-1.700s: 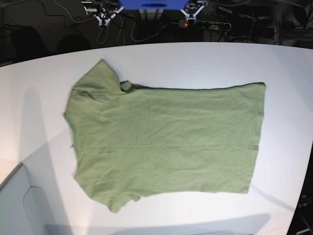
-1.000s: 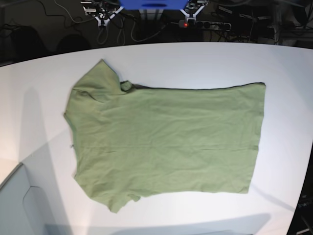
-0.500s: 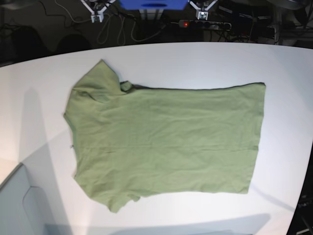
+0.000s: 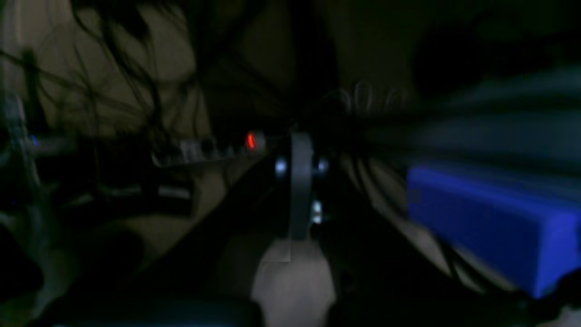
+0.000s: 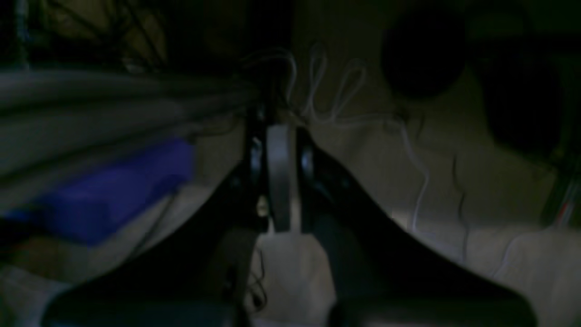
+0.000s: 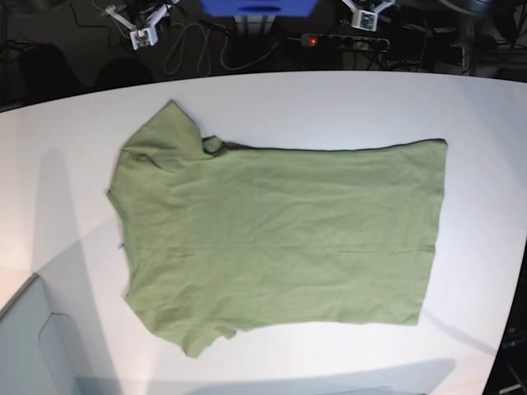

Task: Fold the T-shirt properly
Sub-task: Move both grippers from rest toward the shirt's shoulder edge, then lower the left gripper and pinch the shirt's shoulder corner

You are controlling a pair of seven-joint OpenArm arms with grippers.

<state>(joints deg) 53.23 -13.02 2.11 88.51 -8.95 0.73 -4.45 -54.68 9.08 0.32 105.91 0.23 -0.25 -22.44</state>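
On the white counter (image 6: 486,164), item one: T-shirt (image 6: 280,239), olive green, lying flat and lightly creased, collar end toward the base view's left, hem toward its right; far sleeve spread out, near sleeve partly tucked under the body.

Item two: left end effector (image 4: 300,190), clenched, grasping nothing, raised beyond the counter's far edge at the base view's upper right.

Item three: right end effector (image 5: 278,177), likewise clenched and empty, beyond the far edge at upper left. Both well apart from the cloth.

Risks, as judged: soft cotton may bunch or drag if pinched through both layers unevenly; the tucked near sleeve could be trapped in a crooked fold; clenched jaws reaching the fabric would push it rather than take it.

Surroundings: counter smooth, matte, curved along its far edge; dim room behind, with a blue box (image 6: 259,6), a power strip showing a red light (image 6: 344,39), and loose cables (image 6: 198,49).
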